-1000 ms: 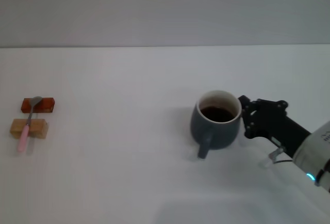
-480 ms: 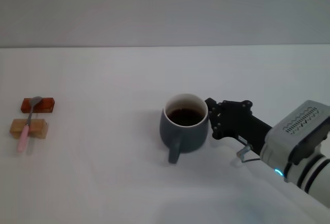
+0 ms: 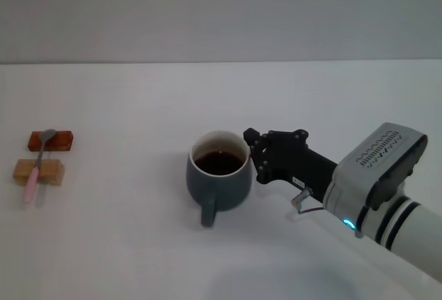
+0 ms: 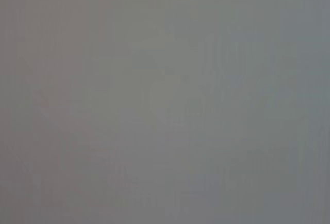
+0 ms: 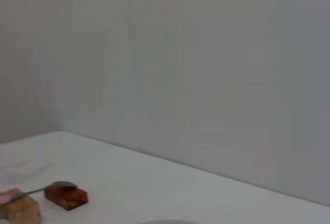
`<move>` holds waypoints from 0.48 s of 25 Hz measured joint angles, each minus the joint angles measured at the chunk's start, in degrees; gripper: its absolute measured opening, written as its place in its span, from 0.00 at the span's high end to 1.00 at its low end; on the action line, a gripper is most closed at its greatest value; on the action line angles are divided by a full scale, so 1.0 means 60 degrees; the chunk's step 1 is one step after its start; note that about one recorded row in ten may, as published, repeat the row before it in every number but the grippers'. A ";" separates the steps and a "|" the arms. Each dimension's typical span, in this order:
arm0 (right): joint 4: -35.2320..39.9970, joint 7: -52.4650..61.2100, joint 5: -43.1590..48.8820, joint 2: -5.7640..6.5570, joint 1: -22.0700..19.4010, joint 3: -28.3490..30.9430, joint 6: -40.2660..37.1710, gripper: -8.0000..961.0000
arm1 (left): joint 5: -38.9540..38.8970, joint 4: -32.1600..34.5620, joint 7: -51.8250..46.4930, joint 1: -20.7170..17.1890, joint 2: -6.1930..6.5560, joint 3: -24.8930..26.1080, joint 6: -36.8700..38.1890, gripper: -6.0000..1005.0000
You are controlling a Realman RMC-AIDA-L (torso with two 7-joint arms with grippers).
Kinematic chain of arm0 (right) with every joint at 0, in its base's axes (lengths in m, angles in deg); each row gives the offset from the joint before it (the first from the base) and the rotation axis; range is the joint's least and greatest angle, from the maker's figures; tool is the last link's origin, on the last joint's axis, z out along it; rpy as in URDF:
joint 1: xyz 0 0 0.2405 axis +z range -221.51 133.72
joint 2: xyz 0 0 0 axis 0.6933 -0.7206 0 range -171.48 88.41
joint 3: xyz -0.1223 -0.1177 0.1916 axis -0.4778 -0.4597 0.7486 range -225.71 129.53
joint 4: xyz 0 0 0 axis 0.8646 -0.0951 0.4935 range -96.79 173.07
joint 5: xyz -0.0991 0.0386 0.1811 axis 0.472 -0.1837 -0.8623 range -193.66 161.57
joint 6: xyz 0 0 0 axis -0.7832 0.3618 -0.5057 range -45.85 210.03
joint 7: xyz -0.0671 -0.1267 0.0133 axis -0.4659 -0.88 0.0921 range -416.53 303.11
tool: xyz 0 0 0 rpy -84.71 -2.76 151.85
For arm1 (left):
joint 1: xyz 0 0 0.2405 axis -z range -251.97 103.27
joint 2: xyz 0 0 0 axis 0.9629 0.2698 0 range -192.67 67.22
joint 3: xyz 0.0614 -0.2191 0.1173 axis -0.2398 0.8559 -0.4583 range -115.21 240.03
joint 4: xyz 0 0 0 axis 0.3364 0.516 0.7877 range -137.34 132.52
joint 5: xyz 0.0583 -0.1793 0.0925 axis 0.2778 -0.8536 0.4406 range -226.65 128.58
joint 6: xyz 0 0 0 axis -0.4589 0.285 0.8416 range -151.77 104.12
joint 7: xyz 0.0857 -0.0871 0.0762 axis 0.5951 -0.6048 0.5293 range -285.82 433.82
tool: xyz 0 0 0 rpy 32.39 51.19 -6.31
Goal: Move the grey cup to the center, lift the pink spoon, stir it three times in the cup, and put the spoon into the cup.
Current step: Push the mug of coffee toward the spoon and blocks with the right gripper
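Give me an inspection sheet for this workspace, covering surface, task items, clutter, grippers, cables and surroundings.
Surface: white table.
Job's things: grey cup near centre, upright, dark liquid inside, handle toward the robot; pink spoon far left, resting across two blocks.
Clutter: reddish-brown block and tan block under the spoon.
Grippers: right gripper against the cup's right side; left not in view.
Cables: thin wire loop on the right arm.
Surroundings: plain grey wall.

no readable text, labels, numbers
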 joint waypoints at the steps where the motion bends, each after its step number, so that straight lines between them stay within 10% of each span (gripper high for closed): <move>1: 0.0000 0.0000 0.0000 0.0000 0.0000 0.0000 0.0000 0.99 | 0.0000 0.0000 0.0000 0.0000 0.0000 0.0000 0.0000 0.41; 12: 0.0498 -0.0436 -0.0080 -0.0096 -0.0081 0.0835 -0.0331 0.99 | -0.0001 -0.0001 0.0000 -0.0108 -0.0028 -0.0248 -0.0019 0.41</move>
